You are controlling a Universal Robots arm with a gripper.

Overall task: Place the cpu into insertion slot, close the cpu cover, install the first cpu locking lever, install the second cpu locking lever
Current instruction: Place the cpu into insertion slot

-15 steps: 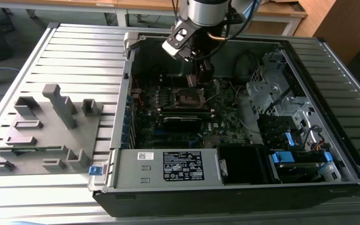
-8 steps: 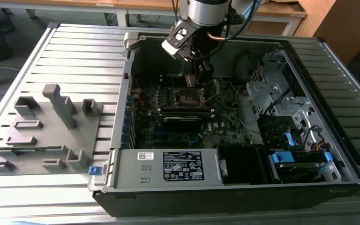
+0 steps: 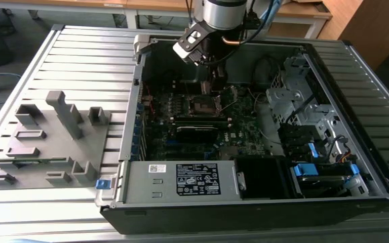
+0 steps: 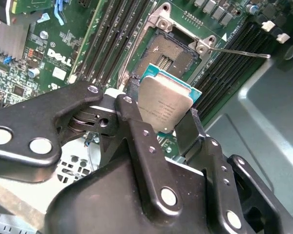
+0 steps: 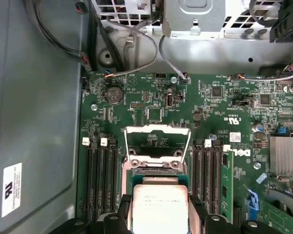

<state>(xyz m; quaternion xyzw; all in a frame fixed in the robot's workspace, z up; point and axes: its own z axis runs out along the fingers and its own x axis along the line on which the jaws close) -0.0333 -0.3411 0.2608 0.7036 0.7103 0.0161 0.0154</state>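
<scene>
Nearest the exterior camera stood the black wall of an open computer case (image 3: 235,215), lying on its side on a grey slatted table (image 3: 86,55). Just inside that wall sat a silver power supply (image 3: 181,179) with a printed label. On the table toward the exterior view's left, a grey fixture (image 3: 46,142) with upright posts and slots stood apart from the case. Deeper inside the case lay the green motherboard (image 3: 181,136), with a grey metal drive cage (image 3: 296,96) toward the exterior view's right. Farther back, the arm (image 3: 222,12) came down from above at a slight tilt, and its gripper (image 3: 206,88) hung low over the board, close above the insertion slot (image 3: 203,105). Beyond the table were pale wooden desks (image 3: 160,5) and a dark floor. In the second wrist view the gripper (image 4: 158,109) had its two black fingers (image 4: 132,117) drawn in on opposite edges of the cpu (image 4: 163,105), holding it tilted, metal top up, above the board. The insertion slot (image 4: 173,48) lay bare just past the chip, its contacts exposed, and a thin locking lever (image 4: 239,51) stuck out to one side. In the first wrist view the cpu cover (image 5: 157,129) stood raised on its hinge beyond the cpu (image 5: 158,207), with black memory slots (image 5: 100,175) flanking it.
</scene>
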